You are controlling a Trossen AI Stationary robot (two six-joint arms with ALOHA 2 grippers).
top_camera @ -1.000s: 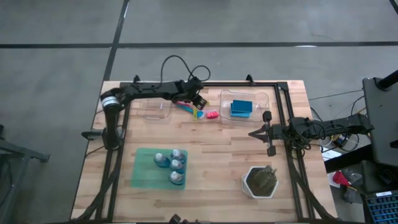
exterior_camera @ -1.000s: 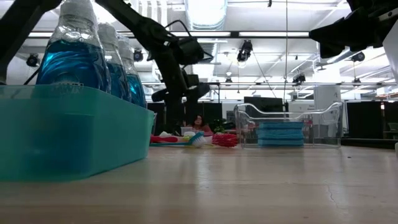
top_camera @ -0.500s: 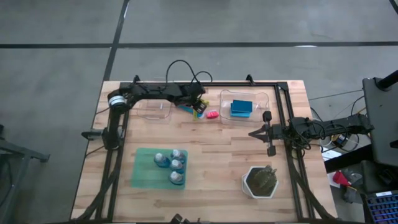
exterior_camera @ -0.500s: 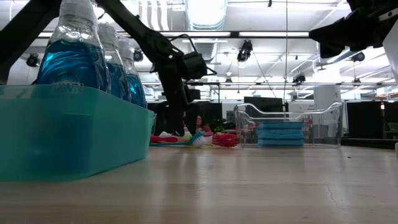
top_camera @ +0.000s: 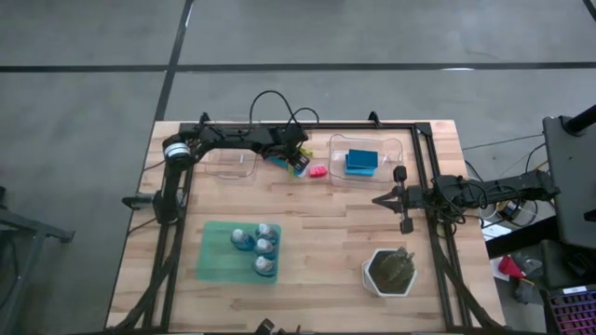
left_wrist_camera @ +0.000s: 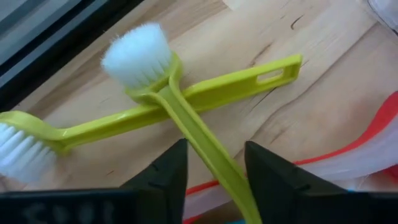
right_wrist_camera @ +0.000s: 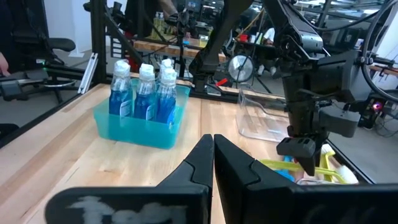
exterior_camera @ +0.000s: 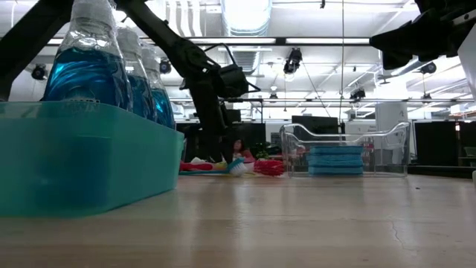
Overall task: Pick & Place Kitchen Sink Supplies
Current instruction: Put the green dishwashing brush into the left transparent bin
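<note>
My left gripper [top_camera: 296,160] is low over the heap of brushes [top_camera: 284,164] between the two clear bins at the table's far side. It is open. In the left wrist view its fingers stand on either side of the handle [left_wrist_camera: 200,138] of a yellow-green brush, whose white head [left_wrist_camera: 138,56] lies on a second yellow-green brush [left_wrist_camera: 239,84]. A pink brush [top_camera: 318,172] lies beside them. Two blue sponges [top_camera: 360,162] sit in the right clear bin. Four bottles [top_camera: 256,249] stand in a teal tray. My right gripper [top_camera: 377,198] waits shut at the table's right. My left gripper [left_wrist_camera: 214,155] comes down on the brush from above, with its fingers across the handle [left_wrist_camera: 200,138]. The handle runs close along one finger [left_wrist_camera: 264,174]. I cannot tell whether it touches. The brush lies on the other brush and the table.
An empty clear bin [top_camera: 231,166] stands left of the brushes. The teal tray [top_camera: 216,262] is in the near left part, and a white hexagonal pot [top_camera: 389,272] with a dark plant stands near right. Black frame rails [top_camera: 428,167] run along the table's edges. Bare wood lies in the middle.
My left gripper has come down toward the brush heap, with most of the drop in the first half second. It now stands just above the table. The brushes, bottles and sponges have stayed where they were.
</note>
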